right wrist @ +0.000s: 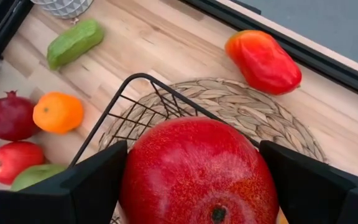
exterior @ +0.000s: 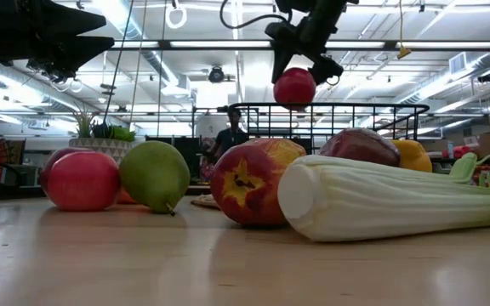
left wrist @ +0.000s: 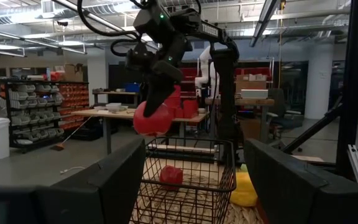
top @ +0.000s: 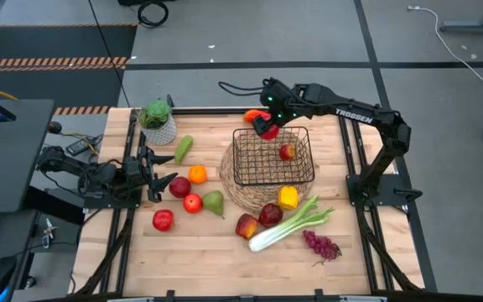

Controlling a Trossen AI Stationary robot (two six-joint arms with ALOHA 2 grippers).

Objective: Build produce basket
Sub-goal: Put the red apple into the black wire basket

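Nearest the front edge of the table (top: 199,260) lie the purple grapes (top: 322,245) at the right and the long celery (top: 285,227), running diagonally toward the basket. Behind the celery rest two red apples (top: 246,226) and a yellow pepper (top: 288,197), the pepper touching the round woven mat (top: 227,186). To the left sit a green pear (top: 214,202), further red fruit (top: 163,221) and an orange (top: 197,174).

The left gripper (top: 159,174) waits raised at the left side, near the orange, fingers spread with nothing between them.

The black wire basket (top: 273,157) stands on the mat at mid-table and contains one small red fruit (top: 287,152).

The right gripper (right wrist: 194,171) hangs above the basket's far-left corner, fingers clamped on a red apple (right wrist: 199,171). Beyond it lies a red pepper (right wrist: 264,60). A potted plant (top: 158,122) stands at the far left.
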